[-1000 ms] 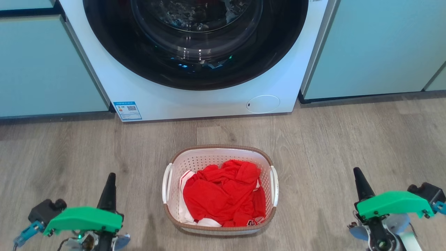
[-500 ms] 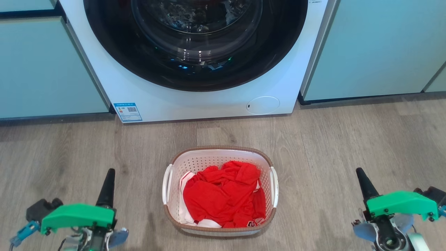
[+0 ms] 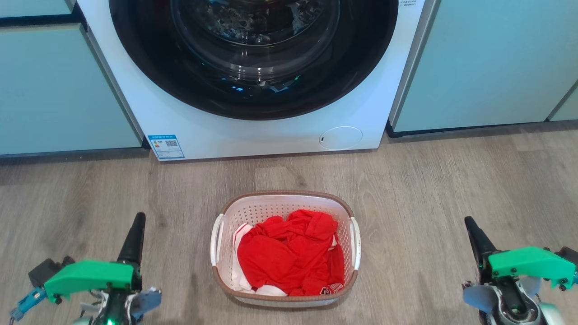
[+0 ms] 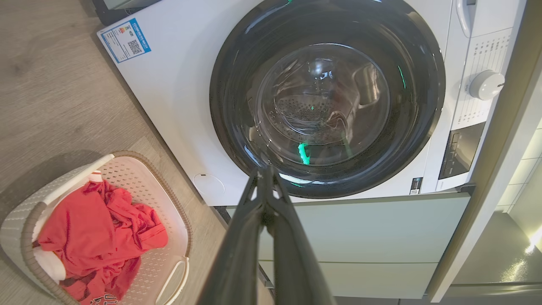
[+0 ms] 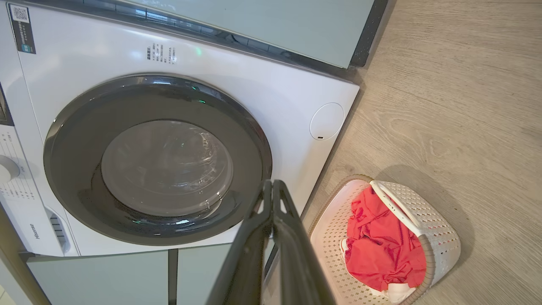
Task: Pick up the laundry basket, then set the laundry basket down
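Note:
The laundry basket [image 3: 280,195] is a white perforated tub with a brown rim. It stands on the wood floor in front of the washing machine and holds a red garment [image 3: 289,253]. My left gripper [image 3: 137,221] is shut and empty, off to the basket's left and well clear of its white handle [image 3: 216,239]. To the basket's right my right gripper [image 3: 470,224] is also shut and empty, and apart from it. The left wrist view has the basket [image 4: 135,169] at lower left of the shut fingers [image 4: 264,186]. In the right wrist view the basket [image 5: 436,228] lies at lower right of the shut fingers [image 5: 271,199].
A white front-loading washing machine [image 3: 361,113] with a closed dark round door [image 3: 253,67] stands just behind the basket. Pale green cabinets flank it on the left [image 3: 54,90] and right [image 3: 487,67]. Bare wood floor [image 3: 429,180] spreads on both sides of the basket.
Both grippers have slid a little outward in the head view. The whole picture has shifted down slightly, so the camera moved. The basket stays put.

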Tool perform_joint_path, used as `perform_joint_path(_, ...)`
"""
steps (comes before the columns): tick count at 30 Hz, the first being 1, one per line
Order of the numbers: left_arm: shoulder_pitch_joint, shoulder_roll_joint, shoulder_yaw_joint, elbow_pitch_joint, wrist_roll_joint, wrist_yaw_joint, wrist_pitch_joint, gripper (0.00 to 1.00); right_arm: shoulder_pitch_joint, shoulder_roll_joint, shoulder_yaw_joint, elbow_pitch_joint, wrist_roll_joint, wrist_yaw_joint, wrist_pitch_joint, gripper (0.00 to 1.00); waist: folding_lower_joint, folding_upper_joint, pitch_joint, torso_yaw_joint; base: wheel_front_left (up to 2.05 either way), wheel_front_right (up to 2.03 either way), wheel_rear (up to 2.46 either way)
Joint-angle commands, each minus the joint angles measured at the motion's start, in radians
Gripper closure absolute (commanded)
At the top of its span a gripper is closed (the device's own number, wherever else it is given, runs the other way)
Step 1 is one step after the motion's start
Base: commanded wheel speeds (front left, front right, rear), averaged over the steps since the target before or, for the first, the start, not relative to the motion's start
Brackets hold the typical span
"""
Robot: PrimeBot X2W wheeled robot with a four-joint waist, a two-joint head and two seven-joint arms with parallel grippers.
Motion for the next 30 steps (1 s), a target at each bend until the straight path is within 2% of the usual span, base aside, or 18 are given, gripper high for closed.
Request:
perform_joint_path(1,-0.063,0.013,0.04,-0.028,-0.036,-0.012,0.01,1.0,-0.058,-0.011,0.005,-0.04,0.037,0.005,0.01,1.0,0.0,-0.0001,-0.001,0.0,0.0,0.0,0.0)
perform_joint_path(20,-0.091,0.011,0.075,-0.018,-0.243,-0.037,0.063,1.0,-0.064,-0.009,-0.033,-0.043,0.228,0.006,0.063,1.0,0.0,-0.0001,-0.008,0.0,0.0,0.0,0.0)
perform_joint_path(30,-0.092,0.009,0.078,-0.018,-0.24,-0.037,0.066,1.0,-0.064,-0.006,-0.037,-0.043,0.225,0.006,0.066,1.0,0.0,-0.0001,-0.008,0.0,0.0,0.0,0.0)
